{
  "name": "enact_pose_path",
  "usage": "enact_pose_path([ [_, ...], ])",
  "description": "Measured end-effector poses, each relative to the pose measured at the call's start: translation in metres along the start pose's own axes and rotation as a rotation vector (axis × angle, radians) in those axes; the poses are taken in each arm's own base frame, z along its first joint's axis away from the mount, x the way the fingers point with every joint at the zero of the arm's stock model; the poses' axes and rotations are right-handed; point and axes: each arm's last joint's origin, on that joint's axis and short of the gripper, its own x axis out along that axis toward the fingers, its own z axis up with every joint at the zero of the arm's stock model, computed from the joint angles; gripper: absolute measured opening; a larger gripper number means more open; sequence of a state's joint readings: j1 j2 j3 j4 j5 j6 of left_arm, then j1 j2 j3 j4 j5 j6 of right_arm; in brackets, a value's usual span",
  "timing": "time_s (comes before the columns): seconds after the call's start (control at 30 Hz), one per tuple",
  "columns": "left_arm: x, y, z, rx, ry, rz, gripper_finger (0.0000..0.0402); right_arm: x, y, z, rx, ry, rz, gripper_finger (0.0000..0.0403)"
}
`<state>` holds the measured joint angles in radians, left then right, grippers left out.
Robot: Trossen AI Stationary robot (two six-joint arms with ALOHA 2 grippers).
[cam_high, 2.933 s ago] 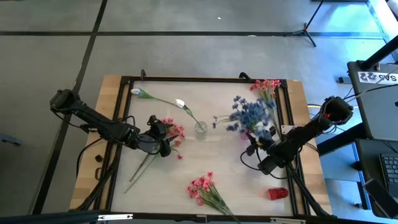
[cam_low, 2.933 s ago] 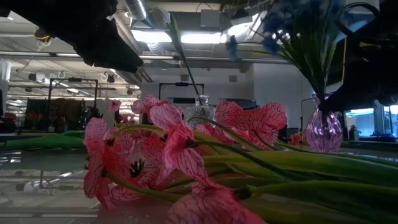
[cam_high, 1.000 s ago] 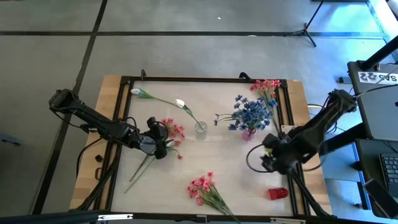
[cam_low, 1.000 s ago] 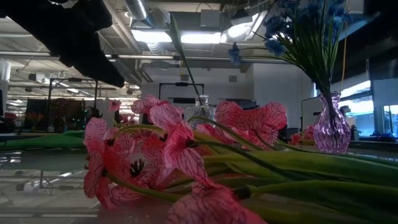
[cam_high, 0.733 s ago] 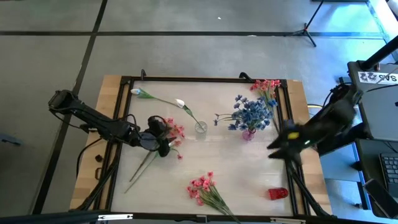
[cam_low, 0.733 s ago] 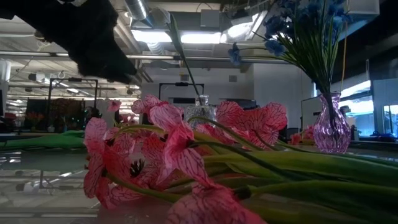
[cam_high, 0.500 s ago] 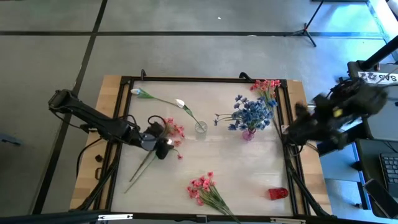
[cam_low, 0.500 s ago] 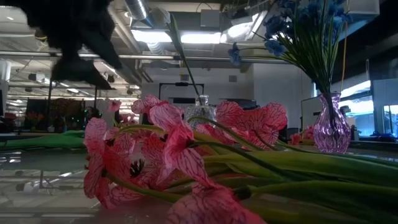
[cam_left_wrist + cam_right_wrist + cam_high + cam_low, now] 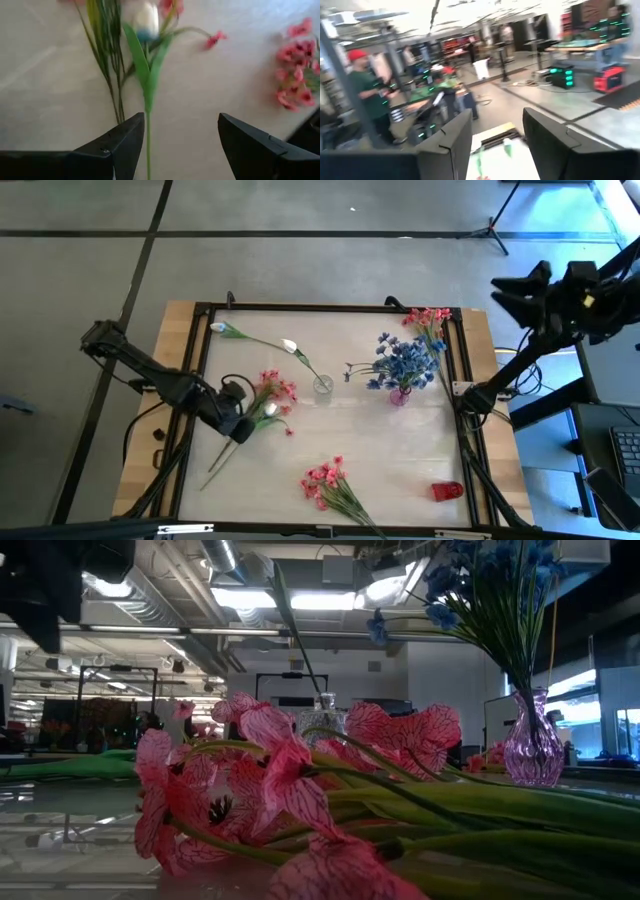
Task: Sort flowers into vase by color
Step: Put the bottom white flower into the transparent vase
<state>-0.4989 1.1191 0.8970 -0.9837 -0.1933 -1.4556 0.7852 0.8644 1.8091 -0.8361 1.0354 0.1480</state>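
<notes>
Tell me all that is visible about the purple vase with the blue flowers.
The purple vase is a small bulbous one of clear, tinted, glass-like material with a narrow neck. It stands upright on the table, right of centre, apart from both grippers. Blue flowers on thin green stems stand in it and fan out above its mouth.

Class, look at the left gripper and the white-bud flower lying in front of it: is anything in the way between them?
Nothing visible blocks it. The left gripper is open, and the green stem of the white-bud flower lies on the table below its fingers. The pink flowers lie just beside that stem, so a grab might catch them too.
</notes>
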Motion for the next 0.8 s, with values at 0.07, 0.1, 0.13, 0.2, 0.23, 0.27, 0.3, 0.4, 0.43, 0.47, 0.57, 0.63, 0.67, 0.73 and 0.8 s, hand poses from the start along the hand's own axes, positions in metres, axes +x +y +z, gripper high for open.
enact_pose_path([
  [0.07, 0.000, 0.000, -0.002, 0.010, -0.034, 0.001, 0.0246, -0.001, -0.002, 0.000, -0.003, -0.008, -0.054, 0.0172],
  [0.1, 0.002, 0.000, -0.003, 0.010, -0.035, -0.008, 0.0246, 0.000, -0.002, 0.000, -0.008, -0.010, -0.078, 0.0172],
  [0.13, 0.006, -0.002, -0.006, 0.014, -0.028, -0.016, 0.0246, 0.001, 0.000, 0.000, -0.021, -0.009, -0.095, 0.0172],
  [0.2, 0.016, -0.006, -0.014, 0.039, 0.004, -0.029, 0.0246, 0.006, 0.006, -0.002, -0.060, -0.007, -0.144, 0.0172],
  [0.23, 0.020, -0.008, -0.019, 0.053, 0.015, -0.022, 0.0246, 0.009, 0.010, -0.003, -0.083, -0.006, -0.176, 0.0172],
  [0.27, 0.025, -0.010, -0.023, 0.061, 0.024, -0.009, 0.0246, 0.011, 0.013, -0.004, -0.103, -0.006, -0.211, 0.0172],
  [0.3, 0.030, -0.012, -0.028, 0.074, 0.024, 0.013, 0.0246, 0.013, 0.016, -0.006, -0.124, -0.005, -0.243, 0.0172],
  [0.4, 0.053, -0.016, -0.035, 0.112, 0.002, 0.116, 0.0246, 0.018, 0.022, -0.009, -0.160, 0.004, -0.279, 0.0172],
  [0.43, 0.061, -0.018, -0.037, 0.118, 0.006, 0.145, 0.0246, 0.018, 0.023, -0.010, -0.166, 0.006, -0.281, 0.0172],
  [0.47, 0.070, -0.019, -0.038, 0.124, 0.023, 0.172, 0.0246, 0.018, 0.023, -0.011, -0.173, 0.010, -0.276, 0.0172],
  [0.57, 0.091, -0.020, -0.040, 0.104, 0.104, 0.255, 0.0246, 0.018, 0.023, -0.013, -0.194, 0.022, -0.261, 0.0172],
  [0.63, 0.099, -0.021, -0.038, 0.088, 0.108, 0.267, 0.0246, 0.018, 0.023, -0.014, -0.211, 0.029, -0.261, 0.0172],
  [0.67, 0.101, -0.021, -0.036, 0.078, 0.101, 0.270, 0.0246, 0.018, 0.023, -0.015, -0.219, 0.033, -0.261, 0.0172],
  [0.73, 0.102, -0.020, -0.030, 0.060, 0.080, 0.284, 0.0246, 0.020, 0.025, -0.017, -0.234, 0.040, -0.262, 0.0172],
  [0.8, 0.103, -0.019, -0.024, 0.048, 0.060, 0.294, 0.0244, 0.022, 0.028, -0.019, -0.248, 0.045, -0.266, 0.0172],
])
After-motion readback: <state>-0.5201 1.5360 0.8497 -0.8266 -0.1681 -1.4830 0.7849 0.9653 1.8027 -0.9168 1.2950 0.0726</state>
